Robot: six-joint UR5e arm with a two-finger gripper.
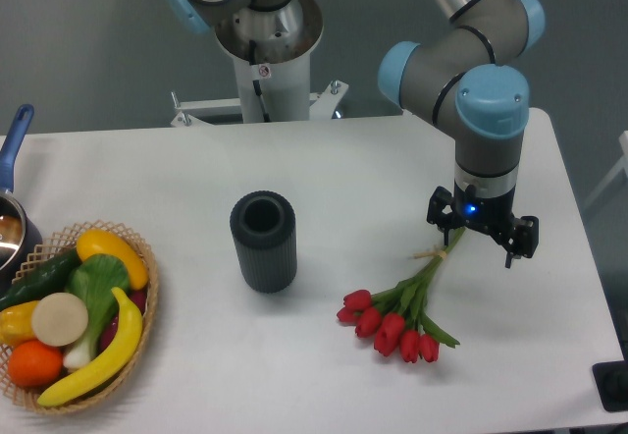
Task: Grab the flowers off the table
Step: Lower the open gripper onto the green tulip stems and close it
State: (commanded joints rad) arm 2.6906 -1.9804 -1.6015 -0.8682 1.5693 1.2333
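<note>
The flowers, a small bunch of red tulips with green stems tied with pale string, lie on the white table at the front right. The heads point to the front left and the stems run up and to the right. My gripper points straight down over the stem ends, which disappear under its black body. The fingers are spread open below that body, so they are not closed on the stems. The tulip heads look to be resting on the table.
A dark ribbed cylinder vase stands upright left of the flowers. A wicker basket of fruit and vegetables sits at the front left. A pot with a blue handle is at the left edge. The arm's base stands behind the table.
</note>
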